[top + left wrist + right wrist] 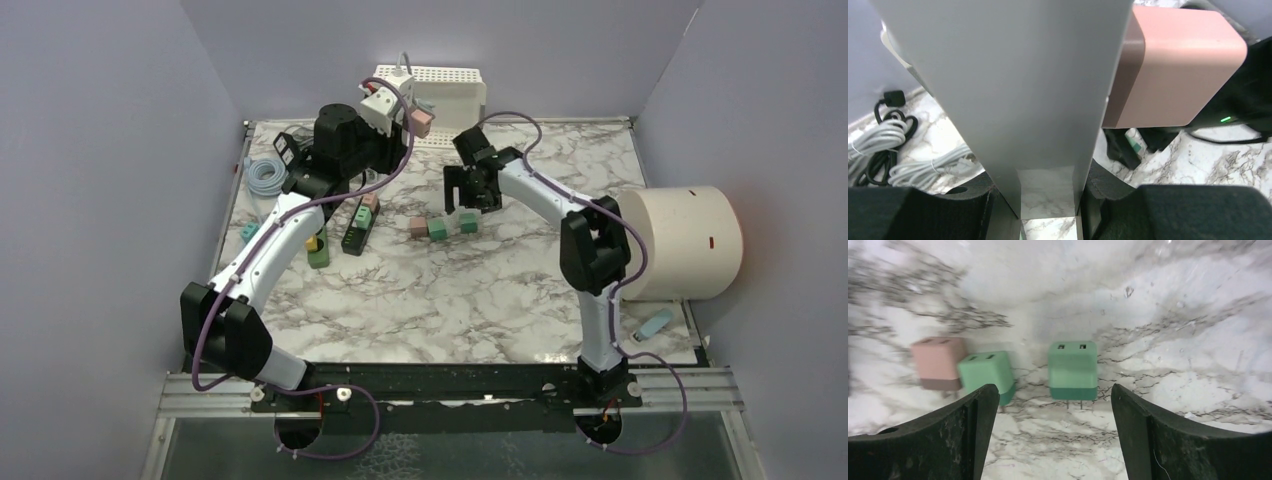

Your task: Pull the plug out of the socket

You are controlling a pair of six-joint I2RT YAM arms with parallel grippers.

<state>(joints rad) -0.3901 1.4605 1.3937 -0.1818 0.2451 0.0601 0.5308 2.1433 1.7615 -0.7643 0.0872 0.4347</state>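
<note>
Holding the white socket block [378, 104] up near the back wall, the left gripper [1048, 222] is clamping it tight, with the pink plug [1173, 65] sitting plugged into its side. The right gripper [1054, 405] is hanging wide open and empty over the marble table [1173, 340], just above a loose green plug [1073, 371].
</note>
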